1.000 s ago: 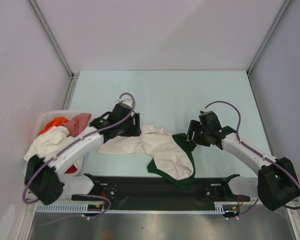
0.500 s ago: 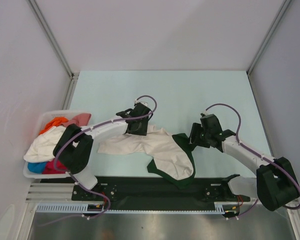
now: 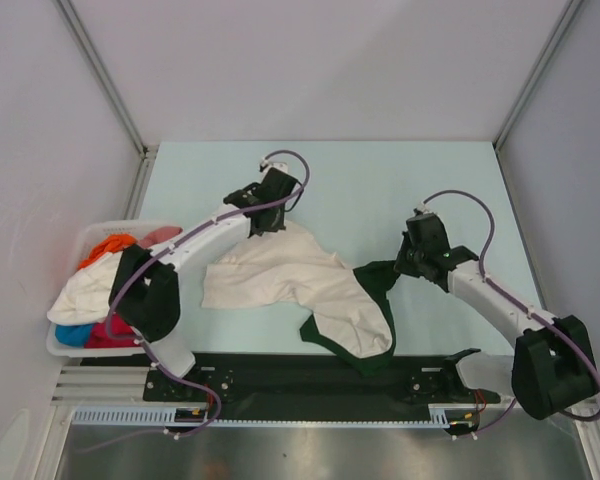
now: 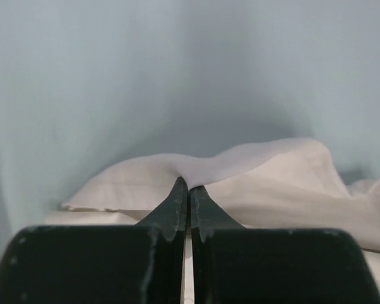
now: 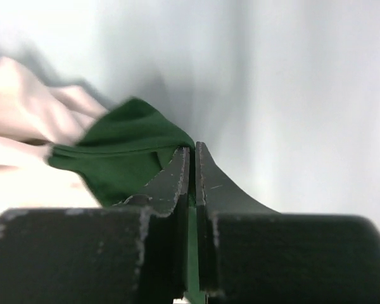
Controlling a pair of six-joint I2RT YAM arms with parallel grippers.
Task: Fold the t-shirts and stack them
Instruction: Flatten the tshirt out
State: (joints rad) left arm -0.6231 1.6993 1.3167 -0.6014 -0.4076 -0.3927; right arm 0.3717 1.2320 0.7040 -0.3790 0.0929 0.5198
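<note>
A cream-white t-shirt [image 3: 300, 285] with dark green sleeves lies crumpled on the pale table, near the front. My left gripper [image 3: 272, 226] is shut on its cream cloth [image 4: 253, 168] at the far left edge. My right gripper [image 3: 404, 266] is shut on the dark green sleeve [image 5: 123, 149] at the shirt's right side; green cloth shows between the jaws. Other t-shirts [image 3: 95, 285] in white, orange, red and blue are heaped in the basket at the left.
A white plastic basket [image 3: 55, 343] stands at the table's left edge beside the left arm. A black rail [image 3: 310, 375] runs along the near edge between the arm bases. Grey walls close in the table at the back and both sides.
Both grippers have gone from open to shut on the cream and green shirt. The left gripper moved farther back to the shirt's far edge, lifting cloth with it.
</note>
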